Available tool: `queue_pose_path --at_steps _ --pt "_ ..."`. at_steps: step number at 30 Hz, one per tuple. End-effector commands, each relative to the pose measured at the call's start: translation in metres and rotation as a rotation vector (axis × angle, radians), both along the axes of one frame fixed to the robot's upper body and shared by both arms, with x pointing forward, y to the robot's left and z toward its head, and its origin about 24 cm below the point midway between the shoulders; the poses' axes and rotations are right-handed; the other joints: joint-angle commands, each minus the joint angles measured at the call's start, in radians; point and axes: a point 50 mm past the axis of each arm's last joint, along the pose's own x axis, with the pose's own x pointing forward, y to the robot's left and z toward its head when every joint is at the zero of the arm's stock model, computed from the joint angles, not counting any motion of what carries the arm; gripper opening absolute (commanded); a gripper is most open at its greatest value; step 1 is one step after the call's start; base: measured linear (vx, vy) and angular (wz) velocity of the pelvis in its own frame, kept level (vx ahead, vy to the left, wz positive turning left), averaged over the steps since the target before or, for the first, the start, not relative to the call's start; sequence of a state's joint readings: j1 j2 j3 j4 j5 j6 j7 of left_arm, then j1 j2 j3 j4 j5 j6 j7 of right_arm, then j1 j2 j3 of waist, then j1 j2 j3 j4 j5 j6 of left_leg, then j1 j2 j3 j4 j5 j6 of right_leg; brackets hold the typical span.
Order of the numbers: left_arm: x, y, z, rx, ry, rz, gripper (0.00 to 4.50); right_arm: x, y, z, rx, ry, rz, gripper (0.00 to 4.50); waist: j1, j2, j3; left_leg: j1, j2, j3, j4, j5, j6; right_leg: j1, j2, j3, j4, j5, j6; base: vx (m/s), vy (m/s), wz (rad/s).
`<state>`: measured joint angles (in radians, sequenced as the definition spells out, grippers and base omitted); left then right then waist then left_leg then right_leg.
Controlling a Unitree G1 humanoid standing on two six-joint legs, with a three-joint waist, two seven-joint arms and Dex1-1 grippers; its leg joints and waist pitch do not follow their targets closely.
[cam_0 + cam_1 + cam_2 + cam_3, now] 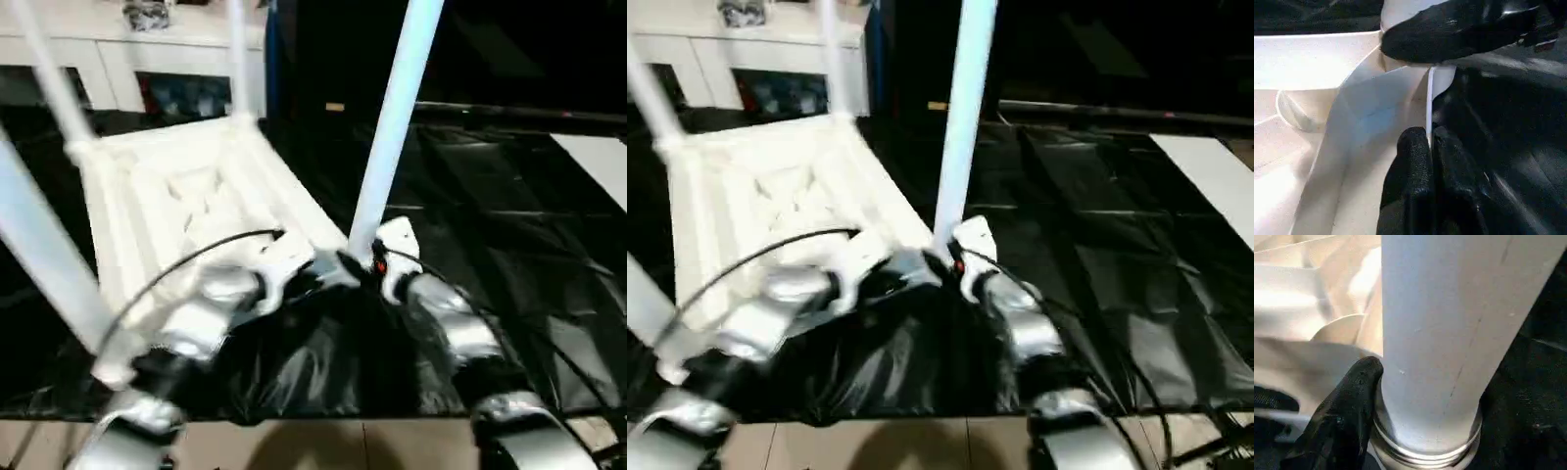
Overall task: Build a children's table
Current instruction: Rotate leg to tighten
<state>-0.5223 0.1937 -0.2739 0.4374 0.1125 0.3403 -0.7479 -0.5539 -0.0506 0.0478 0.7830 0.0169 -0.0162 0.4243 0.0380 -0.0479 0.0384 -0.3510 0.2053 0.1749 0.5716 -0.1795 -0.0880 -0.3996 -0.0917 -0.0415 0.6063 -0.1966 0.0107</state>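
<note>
The left gripper [1430, 147] pinches the thin white edge of the table top [186, 196] at its near corner, its two black fingers [1413, 176] closed on either side of the rim. The right gripper [1359, 396] sits at the base of the near leg [392, 127], one black finger pressed against the tube just above the socket [1425, 450]; its second finger is hidden behind the leg, so whether it clasps the tube cannot be told. In the left wrist view a black finger of the other gripper lies across the same corner. The white plastic table lies upside down on a black sheet [509, 225], ribbed underside up, its diagonal ribs blurred and hard to trace. The near leg stands nearly upright in the corner socket, tilted slightly, its upper end cut off by the frame. A second leg [49, 245] rises at the left corner, large and blurred, and two more [237, 59] stand at the far corners, all cropped at the top. The silver forearms [451, 323] and black cables cover the near edge of the top. Behind stands a white cabinet [118, 59], and a strip of pale floor [323, 446] shows along the bottom.
</note>
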Motion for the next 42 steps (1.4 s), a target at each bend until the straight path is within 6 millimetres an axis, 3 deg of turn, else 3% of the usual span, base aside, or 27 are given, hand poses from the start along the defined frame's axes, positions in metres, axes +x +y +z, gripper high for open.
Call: queue_pose_path --at_steps 1,3,6,14,18,20,21,24,28,33,38,42 --pt "-0.005 -0.033 -0.001 -0.048 -0.003 -0.055 0.00 -0.013 0.053 -0.001 0.029 0.013 0.216 2.63 0.003 -0.004 -0.041 0.003 0.011 -0.008 -0.073 -0.389 -0.003 0.016 -0.038 0.022 -0.108 -0.510 -0.091 0.000 0.000 0.00" --pt "-0.005 -0.033 0.000 -0.054 -0.003 -0.076 0.00 -0.013 0.053 0.001 0.047 0.018 0.241 3.19 0.003 -0.002 -0.042 -0.001 0.012 -0.007 -0.075 -0.384 0.003 0.019 -0.037 0.023 -0.105 -0.479 -0.101 0.000 0.000 0.00" --pt "-0.006 -0.027 0.005 -0.101 -0.011 -0.105 0.00 -0.010 0.043 0.002 0.008 -0.004 0.265 3.51 0.003 0.002 -0.042 -0.002 0.013 -0.007 -0.076 -0.387 0.006 0.020 -0.037 0.023 -0.103 -0.463 -0.111 0.000 0.000 0.00" --pt "-0.013 0.000 0.006 -0.089 0.011 -0.229 0.00 -0.009 0.009 0.009 -0.053 -0.039 0.412 3.61 0.005 -0.001 -0.046 -0.009 0.015 -0.001 -0.073 -0.333 0.031 0.027 -0.037 0.027 -0.093 -0.370 -0.152 0.000 0.000 0.00" --pt "-0.019 0.014 0.008 -0.098 0.032 -0.332 0.00 -0.015 -0.004 0.015 -0.074 -0.064 0.558 3.61 0.015 0.001 -0.052 -0.008 0.018 0.005 -0.066 -0.238 0.055 0.035 -0.036 0.029 -0.077 -0.221 -0.200 0.000 0.000 0.00" --pt "-0.021 0.017 0.008 -0.095 0.047 -0.362 0.00 -0.017 -0.007 0.016 -0.074 -0.060 0.597 3.61 0.019 0.004 -0.056 -0.011 0.020 0.005 -0.062 -0.168 0.074 0.042 -0.034 0.028 -0.060 -0.099 -0.235 0.000 0.000 0.00" --pt "-0.023 0.021 0.008 -0.084 0.063 -0.390 0.00 -0.020 -0.009 0.016 -0.072 -0.048 0.648 3.61 0.024 0.006 -0.057 -0.005 0.021 0.008 -0.059 -0.149 0.084 0.040 -0.033 0.028 -0.055 -0.052 -0.254 0.000 0.000 0.00" --pt "-0.027 0.030 0.008 -0.062 0.097 -0.447 0.00 -0.030 -0.014 0.017 -0.081 -0.024 0.773 3.61 0.029 0.008 -0.057 -0.003 0.021 0.010 -0.056 -0.128 0.104 0.043 -0.030 0.027 -0.046 0.023 -0.282 0.018 0.004 0.01" --pt "-0.027 0.036 0.009 -0.053 0.112 -0.474 0.00 -0.039 -0.017 0.015 -0.094 0.015 0.873 3.61 0.040 0.009 -0.055 0.001 0.025 0.012 -0.057 -0.157 0.097 0.043 -0.032 0.026 -0.049 -0.012 -0.282 0.000 0.000 0.00" --pt "-0.029 0.042 0.010 -0.044 0.139 -0.502 0.00 -0.046 -0.020 0.014 -0.095 0.056 0.946 3.20 0.053 0.007 -0.051 0.004 0.026 0.013 -0.063 -0.214 0.057 0.039 -0.036 0.029 -0.059 -0.129 -0.249 0.000 0.000 0.00" --pt "-0.028 0.047 0.010 -0.036 0.158 -0.509 0.00 -0.052 -0.021 0.014 -0.095 0.080 0.992 2.83 0.052 0.005 -0.050 0.000 0.025 0.010 -0.066 -0.221 0.044 0.041 -0.036 0.029 -0.061 -0.158 -0.231 0.000 0.000 0.00" --pt "-0.028 0.047 0.010 -0.036 0.160 -0.510 0.00 -0.054 -0.019 0.013 -0.092 0.086 0.999 2.70 0.051 0.004 -0.053 -0.002 0.024 0.010 -0.063 -0.192 0.047 0.042 -0.037 0.030 -0.058 -0.129 -0.231 0.000 0.000 0.00"
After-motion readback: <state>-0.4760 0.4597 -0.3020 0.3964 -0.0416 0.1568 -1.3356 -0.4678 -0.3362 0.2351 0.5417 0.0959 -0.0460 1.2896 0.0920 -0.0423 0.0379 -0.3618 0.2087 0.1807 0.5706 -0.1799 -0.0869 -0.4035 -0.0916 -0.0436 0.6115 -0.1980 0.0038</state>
